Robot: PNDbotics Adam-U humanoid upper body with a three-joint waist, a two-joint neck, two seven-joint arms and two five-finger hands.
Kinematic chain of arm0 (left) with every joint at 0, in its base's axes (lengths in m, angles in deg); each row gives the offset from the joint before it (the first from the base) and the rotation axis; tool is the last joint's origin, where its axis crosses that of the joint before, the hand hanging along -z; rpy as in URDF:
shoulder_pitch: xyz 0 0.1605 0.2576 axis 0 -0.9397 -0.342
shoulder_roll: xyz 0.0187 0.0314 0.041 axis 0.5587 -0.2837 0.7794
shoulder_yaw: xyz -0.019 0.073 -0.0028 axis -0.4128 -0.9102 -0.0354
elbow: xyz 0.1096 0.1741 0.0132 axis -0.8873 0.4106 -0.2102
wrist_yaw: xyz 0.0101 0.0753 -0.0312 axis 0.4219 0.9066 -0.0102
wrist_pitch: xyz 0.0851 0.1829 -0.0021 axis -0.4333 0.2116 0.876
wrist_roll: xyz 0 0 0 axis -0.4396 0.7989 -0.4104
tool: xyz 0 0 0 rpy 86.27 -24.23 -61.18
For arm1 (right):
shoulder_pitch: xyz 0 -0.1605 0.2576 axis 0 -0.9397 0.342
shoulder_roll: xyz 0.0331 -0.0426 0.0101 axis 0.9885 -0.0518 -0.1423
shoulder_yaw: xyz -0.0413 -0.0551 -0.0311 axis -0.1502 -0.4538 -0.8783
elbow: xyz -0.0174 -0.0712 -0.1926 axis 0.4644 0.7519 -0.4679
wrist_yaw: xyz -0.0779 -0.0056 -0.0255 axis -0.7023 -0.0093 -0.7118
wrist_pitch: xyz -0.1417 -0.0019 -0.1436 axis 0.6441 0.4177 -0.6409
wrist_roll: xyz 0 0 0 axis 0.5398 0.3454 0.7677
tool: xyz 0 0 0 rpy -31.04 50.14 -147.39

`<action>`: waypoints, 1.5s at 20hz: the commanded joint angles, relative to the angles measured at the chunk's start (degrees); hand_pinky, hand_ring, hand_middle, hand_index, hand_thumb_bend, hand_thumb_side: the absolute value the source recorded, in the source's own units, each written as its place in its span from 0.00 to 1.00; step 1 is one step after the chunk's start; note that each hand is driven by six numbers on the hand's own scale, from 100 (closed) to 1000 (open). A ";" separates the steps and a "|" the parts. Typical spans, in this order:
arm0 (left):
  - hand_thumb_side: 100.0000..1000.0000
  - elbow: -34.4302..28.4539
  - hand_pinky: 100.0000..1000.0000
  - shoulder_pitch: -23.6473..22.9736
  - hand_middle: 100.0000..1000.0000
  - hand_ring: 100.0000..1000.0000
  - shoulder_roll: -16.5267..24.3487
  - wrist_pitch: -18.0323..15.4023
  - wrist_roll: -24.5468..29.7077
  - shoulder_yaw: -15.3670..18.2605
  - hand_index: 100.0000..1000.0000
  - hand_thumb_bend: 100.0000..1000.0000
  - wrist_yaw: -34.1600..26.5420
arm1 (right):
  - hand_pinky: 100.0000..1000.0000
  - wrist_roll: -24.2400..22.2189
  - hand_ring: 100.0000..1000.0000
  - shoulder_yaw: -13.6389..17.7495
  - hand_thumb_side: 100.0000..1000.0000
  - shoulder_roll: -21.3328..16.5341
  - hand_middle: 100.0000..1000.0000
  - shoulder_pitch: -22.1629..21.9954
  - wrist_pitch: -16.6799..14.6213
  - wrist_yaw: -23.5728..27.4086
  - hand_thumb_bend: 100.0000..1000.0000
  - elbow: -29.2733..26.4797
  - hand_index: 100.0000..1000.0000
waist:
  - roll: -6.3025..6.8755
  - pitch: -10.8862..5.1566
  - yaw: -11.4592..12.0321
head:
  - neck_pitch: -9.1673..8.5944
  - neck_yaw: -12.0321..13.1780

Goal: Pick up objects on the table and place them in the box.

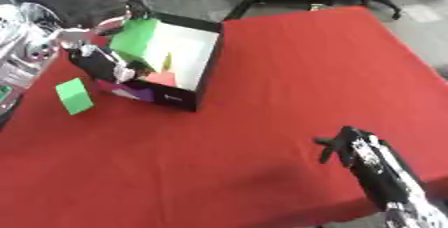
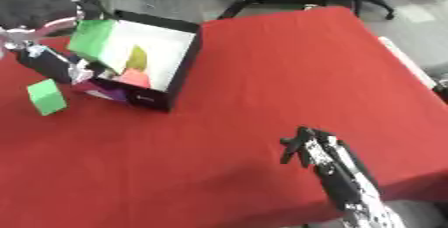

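Over the box [image 1: 206, 67], the left hand [image 1: 96, 7] grips a green block [image 1: 136, 39] (placing step); releasing comes next; another green block [image 1: 73, 96] waits beside; right hand [image 1: 350, 147] idles open.

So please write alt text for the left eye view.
The left hand holds a large green block over an open black box on a red table. A smaller green block lies beside the box; the right hand rests at lower right.

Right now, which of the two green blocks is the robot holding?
The larger green block, held by the left hand over the box. The smaller green block sits untouched on the red cloth beside it.
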 commanded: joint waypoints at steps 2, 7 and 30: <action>0.14 5.33 0.70 1.56 0.63 0.57 -3.70 4.06 -2.62 1.91 0.82 0.00 3.87 | 0.81 -0.21 0.38 -0.02 0.67 -0.48 0.12 0.49 -0.03 0.12 0.00 -0.73 0.41 | -0.70 -0.49 -0.34 | -0.11 0.47; 0.15 12.63 0.73 2.10 0.71 0.63 -8.10 8.55 -5.91 1.78 0.87 0.00 8.37 | 0.81 -0.55 0.38 -0.44 0.66 -0.48 0.12 0.70 0.15 0.37 0.00 -0.68 0.41 | -0.88 -0.47 -0.73 | -0.11 1.04; 1.00 32.95 0.84 4.46 0.93 0.83 -13.27 7.99 -17.45 1.57 1.00 0.16 12.91 | 0.81 -0.73 0.38 -0.50 0.68 -0.32 0.12 0.73 0.26 0.57 0.00 -0.64 0.41 | -1.08 -0.43 -0.65 | -0.11 0.96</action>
